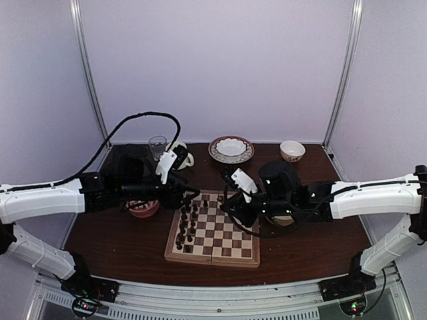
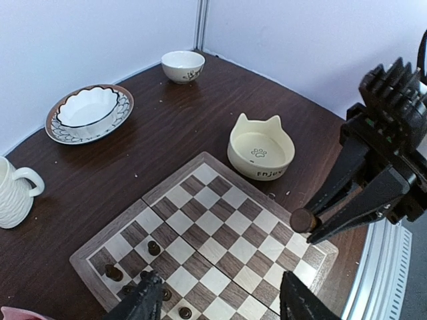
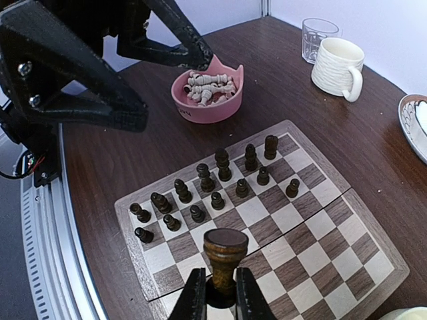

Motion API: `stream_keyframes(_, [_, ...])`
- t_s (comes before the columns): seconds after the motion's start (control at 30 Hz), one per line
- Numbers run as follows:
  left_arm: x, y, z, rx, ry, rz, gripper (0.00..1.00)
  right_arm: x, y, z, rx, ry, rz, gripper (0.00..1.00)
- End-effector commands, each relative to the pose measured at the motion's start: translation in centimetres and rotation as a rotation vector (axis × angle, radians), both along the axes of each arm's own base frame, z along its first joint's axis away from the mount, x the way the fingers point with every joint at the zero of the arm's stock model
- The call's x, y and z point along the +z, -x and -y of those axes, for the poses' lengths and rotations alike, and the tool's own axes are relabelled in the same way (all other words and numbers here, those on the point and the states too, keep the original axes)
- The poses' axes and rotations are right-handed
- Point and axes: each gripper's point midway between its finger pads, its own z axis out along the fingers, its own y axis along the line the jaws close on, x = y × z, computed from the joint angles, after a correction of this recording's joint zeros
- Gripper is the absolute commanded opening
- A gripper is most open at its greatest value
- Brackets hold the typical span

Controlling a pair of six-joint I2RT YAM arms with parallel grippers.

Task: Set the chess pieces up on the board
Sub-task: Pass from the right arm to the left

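Standing there, I saw the right gripper (image 3: 219, 276) pinched tight on one dark piece (image 3: 225, 248). It held the piece low down so the flat round end stuck out past the fingertips, I'd guess to leave that end free for the left gripper to take. It hung by the far edge of the board (image 1: 230, 241), about the middle. The other dark pieces (image 3: 203, 175) stood upright in two lines down the left half. That left the right half bare, probably for the cream pieces (image 3: 208, 87) heaped in the pink bowl (image 3: 213, 111) just left of the board. The left gripper (image 2: 220, 277) hovered over the far left corner, fingers spread with nothing between them, so it looked ready to take it.
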Motion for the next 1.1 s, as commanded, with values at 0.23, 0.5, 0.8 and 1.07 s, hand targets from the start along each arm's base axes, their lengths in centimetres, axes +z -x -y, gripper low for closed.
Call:
stream_keyframes(0.23, [1.8, 2.1, 4.1, -0.182, 0.231, -0.115, 0.65, -2.0, -0.5, 2.4, -0.036, 0.211, 0.035, 0.00])
stream_keyframes(0.5, [1.0, 2.9, 6.1, -0.261, 0.274, -0.255, 0.62, -1.4, 0.0, 2.2, -0.008, 0.164, 0.075, 0.00])
stream_keyframes(0.8, [0.0, 3.4, 7.7, -0.327, 0.291, -0.362, 0.56, -0.2, 2.5, 1.0, 0.129, 0.077, 0.089, 0.01])
stream_keyframes(1.07, [-0.7, 3.8, 8.7, -0.370, 0.301, -0.424, 0.50, -0.2, 2.5, 0.9, 0.126, 0.080, 0.095, 0.01])
